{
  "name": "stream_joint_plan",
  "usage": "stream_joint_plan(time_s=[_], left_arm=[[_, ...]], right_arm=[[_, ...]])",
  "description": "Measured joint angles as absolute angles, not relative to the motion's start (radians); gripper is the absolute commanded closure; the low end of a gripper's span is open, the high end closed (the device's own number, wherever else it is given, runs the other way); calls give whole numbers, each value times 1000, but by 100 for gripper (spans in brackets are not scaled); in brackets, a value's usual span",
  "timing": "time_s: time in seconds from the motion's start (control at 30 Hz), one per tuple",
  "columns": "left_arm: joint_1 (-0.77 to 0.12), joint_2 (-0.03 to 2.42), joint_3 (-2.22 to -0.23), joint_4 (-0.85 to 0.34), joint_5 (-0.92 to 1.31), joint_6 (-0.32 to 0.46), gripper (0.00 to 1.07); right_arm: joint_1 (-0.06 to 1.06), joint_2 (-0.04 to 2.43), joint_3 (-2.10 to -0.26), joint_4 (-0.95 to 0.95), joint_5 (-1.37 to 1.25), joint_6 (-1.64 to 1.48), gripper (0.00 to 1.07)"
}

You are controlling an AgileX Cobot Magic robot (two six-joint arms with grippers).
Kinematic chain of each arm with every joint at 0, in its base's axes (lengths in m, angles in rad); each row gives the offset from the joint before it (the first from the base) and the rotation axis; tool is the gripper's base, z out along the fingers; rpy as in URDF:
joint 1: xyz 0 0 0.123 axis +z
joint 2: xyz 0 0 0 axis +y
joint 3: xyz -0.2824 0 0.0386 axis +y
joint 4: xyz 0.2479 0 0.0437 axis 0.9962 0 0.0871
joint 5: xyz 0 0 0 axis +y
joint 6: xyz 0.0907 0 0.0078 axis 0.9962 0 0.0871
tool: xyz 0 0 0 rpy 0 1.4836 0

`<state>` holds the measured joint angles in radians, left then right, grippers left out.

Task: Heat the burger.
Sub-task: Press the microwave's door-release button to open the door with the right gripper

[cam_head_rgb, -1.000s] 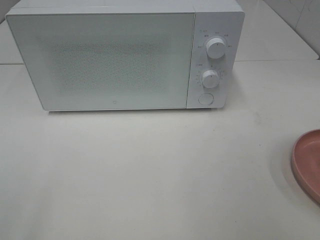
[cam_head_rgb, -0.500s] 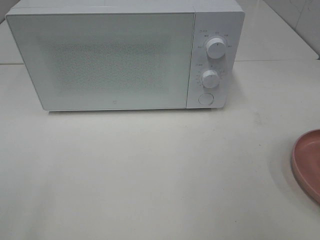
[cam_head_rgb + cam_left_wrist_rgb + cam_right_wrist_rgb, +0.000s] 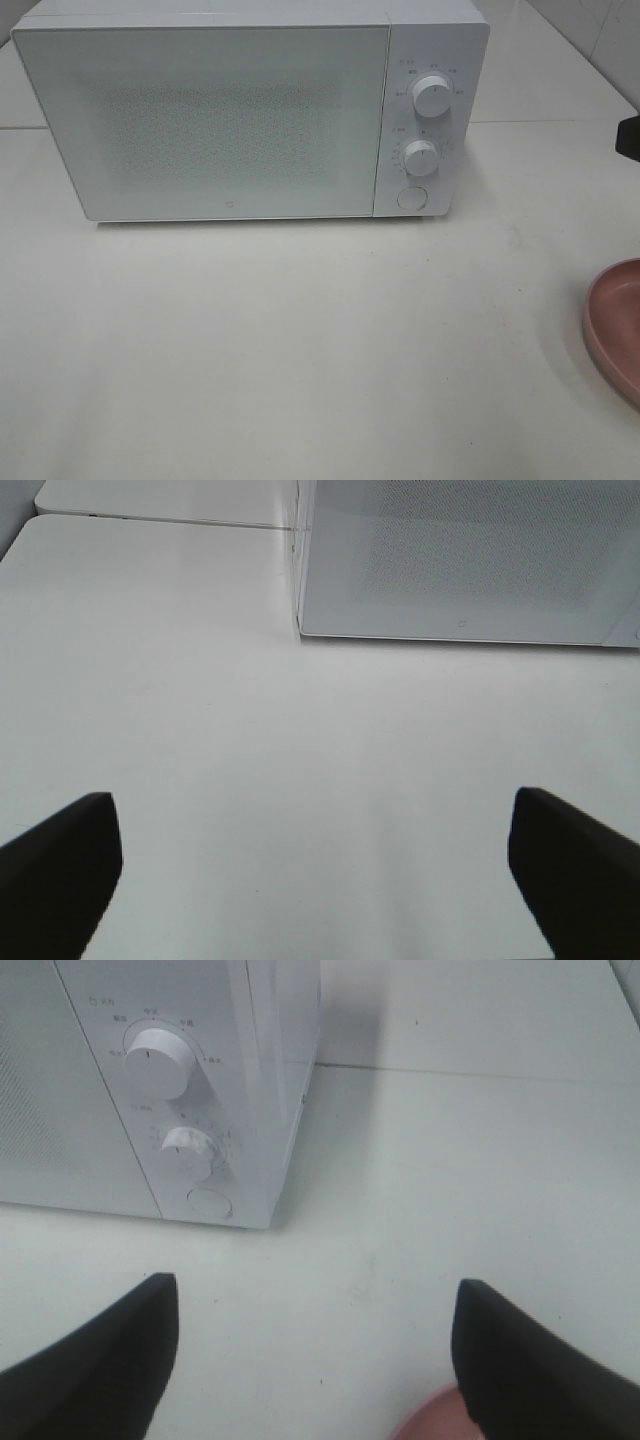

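No burger in any view; cannot tell whether behind the shut microwave (image 3: 60, 1080) door or off the desk (image 3: 450, 1160). Right pincer (image 3: 315, 1295) apart, empty, probably the nearer one: round door button (image 3: 208, 1203) ahead, toward the left arm's side; pink plate (image 3: 440, 1420) close beneath. Left pincer (image 3: 312, 800) apart too, facing the door.

Light bright, even and diffuse, apparently from overhead; whites close to washed out. Table (image 3: 300, 340) carries a broad soft sheen, no hard glare. Thin soft shadow under the microwave (image 3: 200, 120) front edge; a greyer one beside its dial end in the right wrist view. Door mesh reads as grainy speckle. Dark fingers (image 3: 60, 870) out of focus, featureless. Plate (image 3: 615, 325) rim fairly crisp.
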<state>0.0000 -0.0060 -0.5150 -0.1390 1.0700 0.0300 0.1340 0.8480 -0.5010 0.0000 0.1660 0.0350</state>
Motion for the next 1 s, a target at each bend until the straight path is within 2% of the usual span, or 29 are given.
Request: stream_joint_plan(time_s=[0.33, 0.5, 0.63, 0.77, 1.0], left_arm=[[0, -6, -515, -139, 1070, 30, 9], [0, -6, -515, -139, 1070, 30, 9], [0, -6, -515, -139, 1070, 30, 9], [0, -6, -515, -139, 1070, 30, 9], [0, -6, -515, -139, 1070, 30, 9]], right_arm=[[134, 935, -357, -10, -234, 35, 33], [134, 1051, -289, -12, -526, 35, 33], [134, 1119, -263, -7, -664, 30, 33], [134, 1231, -224, 67, -866, -48, 33], [175, 1335, -196, 223, -1011, -79, 33]])
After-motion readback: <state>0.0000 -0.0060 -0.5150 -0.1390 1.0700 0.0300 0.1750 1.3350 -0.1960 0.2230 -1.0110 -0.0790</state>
